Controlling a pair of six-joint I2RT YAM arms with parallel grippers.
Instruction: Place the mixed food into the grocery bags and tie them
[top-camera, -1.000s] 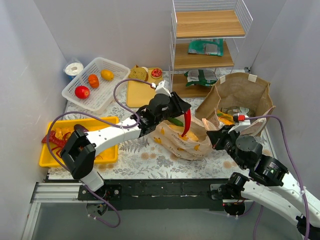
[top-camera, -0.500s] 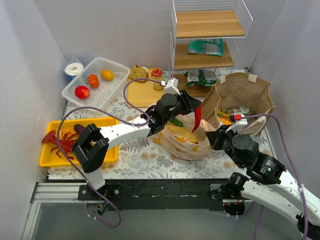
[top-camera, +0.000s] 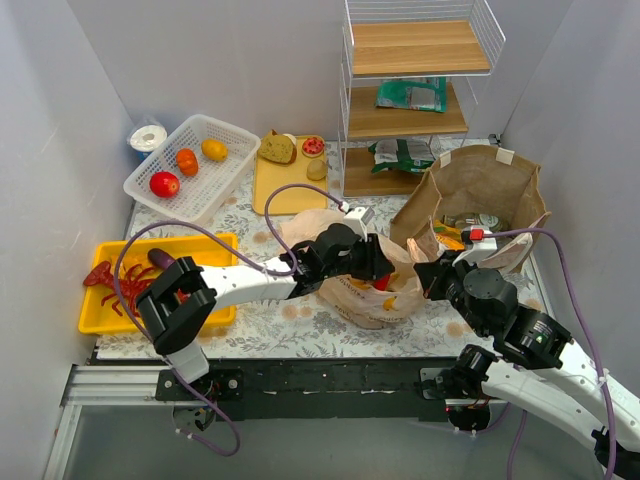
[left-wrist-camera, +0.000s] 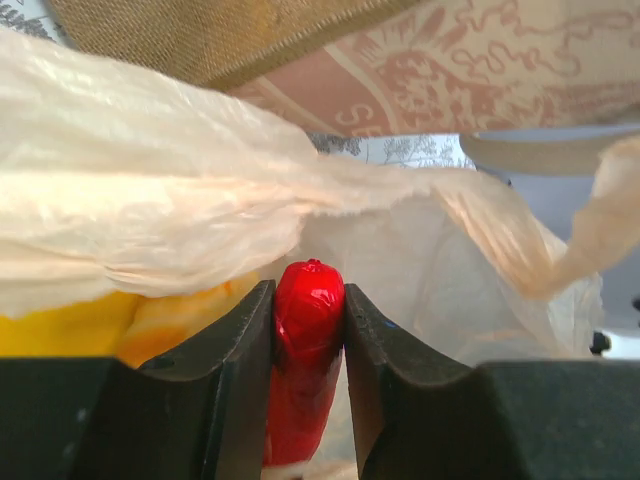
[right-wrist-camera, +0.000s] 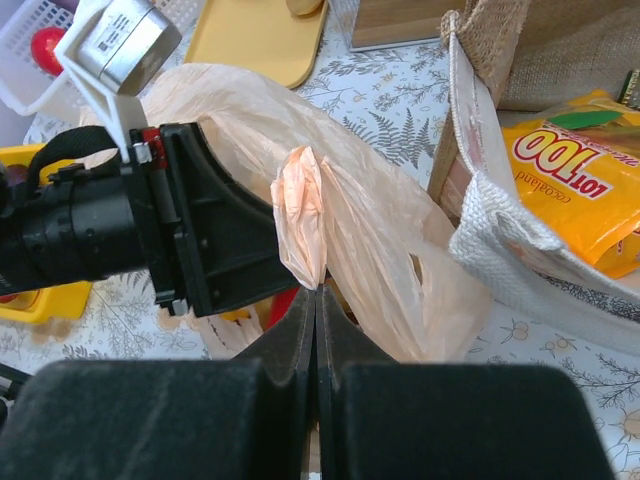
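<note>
Now left gripper (left-wrist-camera: 307, 292) pinches one red pepper (left-wrist-camera: 304, 360) – inside one plastic bag (left-wrist-camera: 150, 230)

top: high, looking down | left wrist: close into peach bag (left-wrist-camera: 150, 230) | right wrist: close above it (all share it)

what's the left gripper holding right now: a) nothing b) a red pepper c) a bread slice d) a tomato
B: in the left wrist view the left gripper has its jaws shut on a red pepper, right at the plastic bag.
</note>
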